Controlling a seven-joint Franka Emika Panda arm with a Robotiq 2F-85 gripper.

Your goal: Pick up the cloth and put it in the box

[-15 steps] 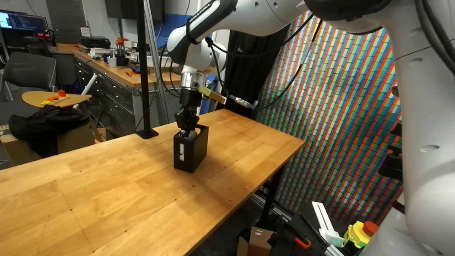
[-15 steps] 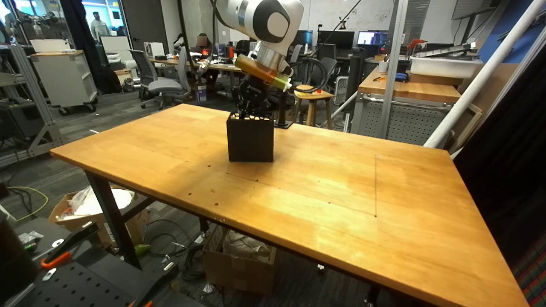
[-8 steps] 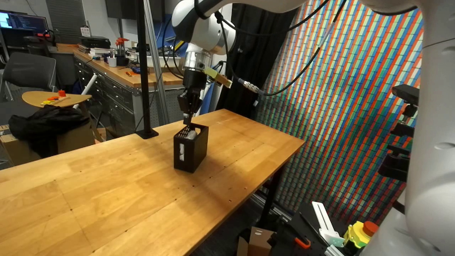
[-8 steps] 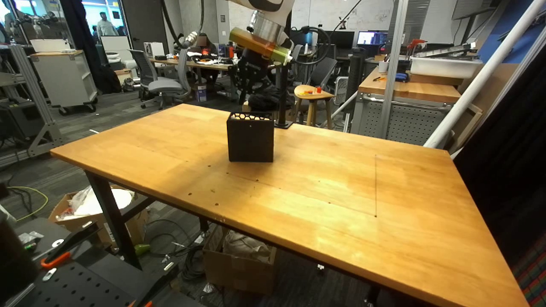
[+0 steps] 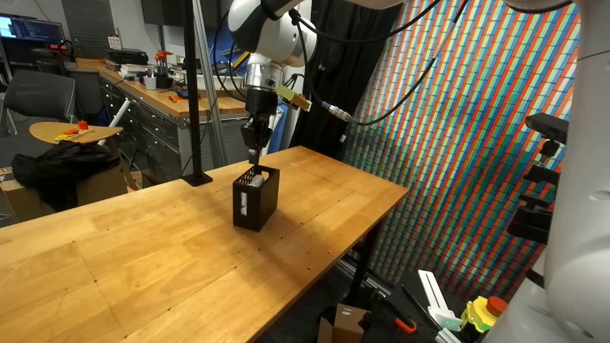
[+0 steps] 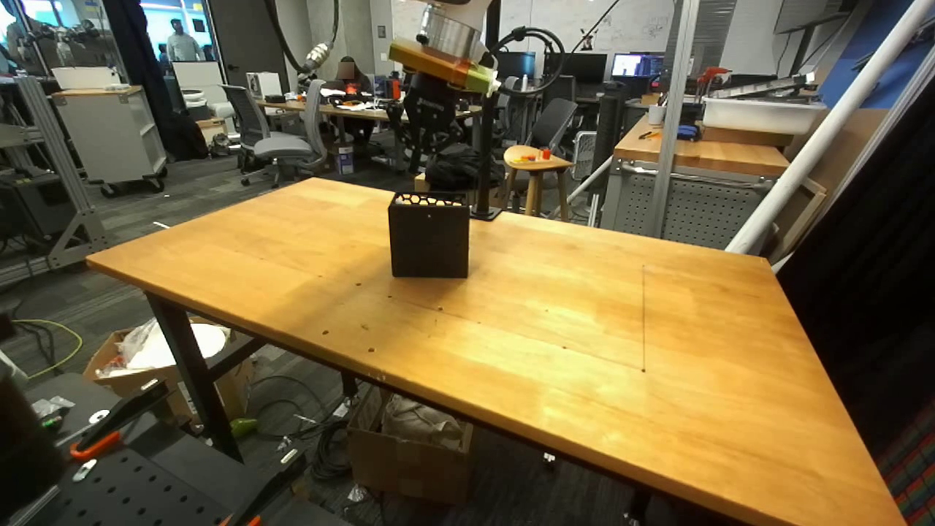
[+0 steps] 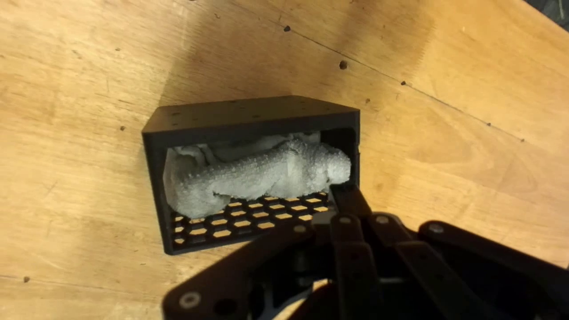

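- Since the box [image 5: 258,205] stands mouth up in an exterior view, the cloth [image 5: 257,180] rests inside, presumably kept there by the walls.
- In an exterior view, the gripper [image 6: 415,162] hangs clear above the rim, likely to leave the cloth undisturbed.
- In the wrist view, the gripper's tips are together, holding nothing; the cloth lies bunched lengthwise, perhaps to suit the narrow opening.

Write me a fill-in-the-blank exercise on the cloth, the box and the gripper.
1. The white cloth lies ____ the black box, not beside it.
2. The box's mesh wall repeats a shape with ____ sides.
3. The jaws of the gripper are not open but ____.

Missing words: inside; six; shut.
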